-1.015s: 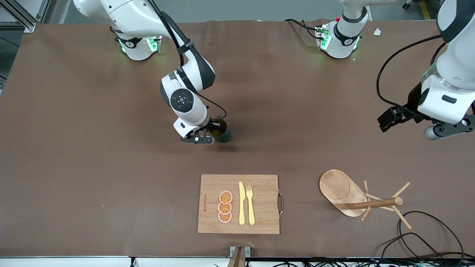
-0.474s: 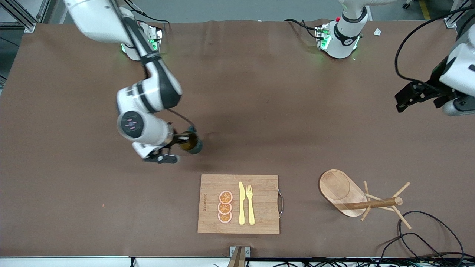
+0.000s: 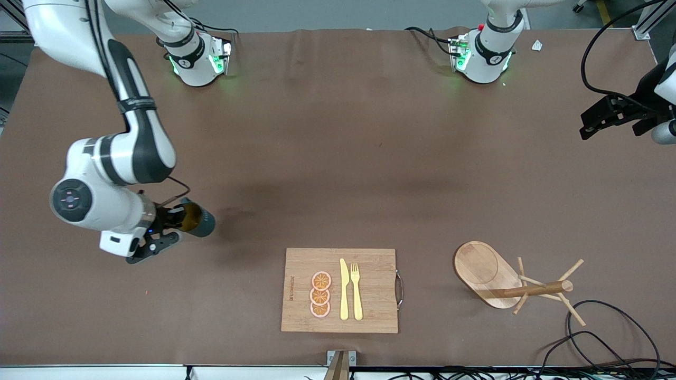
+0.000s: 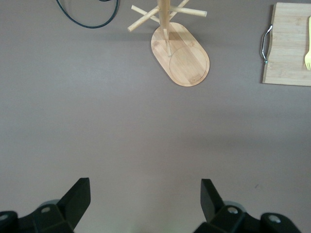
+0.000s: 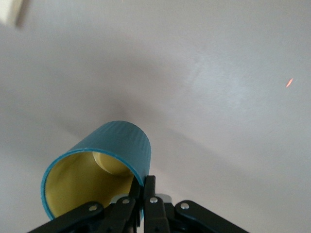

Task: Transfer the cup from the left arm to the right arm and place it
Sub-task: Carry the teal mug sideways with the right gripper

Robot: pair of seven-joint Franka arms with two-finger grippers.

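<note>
The cup [image 3: 199, 221] is a small dark teal mug with ribbed sides and an ochre-yellow inside. It hangs tilted on its side above the bare table, toward the right arm's end. My right gripper [image 3: 177, 220] is shut on its rim. In the right wrist view the cup [image 5: 119, 143] shows its yellow inside, and the right gripper [image 5: 144, 183] pinches the wall, one finger inside and one outside. The handle is hidden. My left gripper [image 3: 587, 126] waits over the left arm's end of the table. In the left wrist view the left gripper [image 4: 145, 194] stands open with nothing between its fingers.
A wooden cutting board [image 3: 369, 290] lies near the front edge, bearing orange slices, a yellow knife and a yellow fork. A wooden mug tree [image 3: 528, 289] on an oval base stands beside it toward the left arm's end, with cables [image 3: 597, 338] nearer the camera. The left wrist view also shows the mug tree [image 4: 181, 56].
The right arm has carried the cup from over the table's middle toward its own end. The left arm has drawn back toward its own end of the table.
</note>
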